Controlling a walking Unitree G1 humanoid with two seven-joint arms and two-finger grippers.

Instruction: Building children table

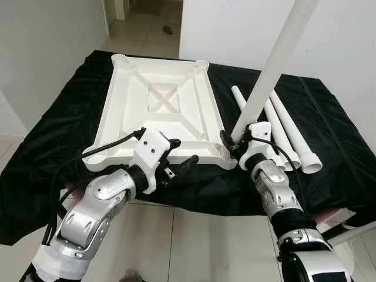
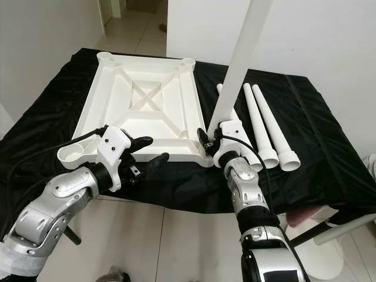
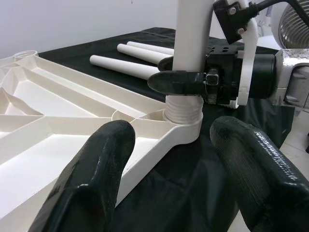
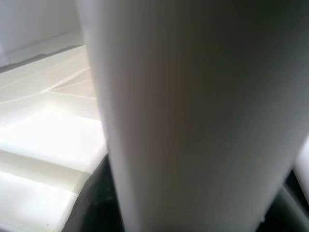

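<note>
Left wrist view, right gripper [image 3: 186, 72] clenched around upright leg [image 3: 193, 29], left gripper [image 3: 166, 159] fingers spread, beside tabletop [image 3: 58, 121] corner.

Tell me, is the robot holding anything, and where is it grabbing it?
The right gripper holds the upright white table leg near its bottom end, just above the corner socket. The left gripper is open and holds nothing.

Head stereo downward; wrist cameras close-up.

Tabletop [image 1: 155, 111]: was white; ribbed underside showed a crossed pattern
Legs [image 1: 282, 126]: were plain white
Cloth [image 1: 329, 135] over counter: was black
Claw fingers [image 3: 91, 179]: were black
Arms [image 1: 94, 208]: were silver
Floor [image 1: 194, 244]: was pale tile
</note>
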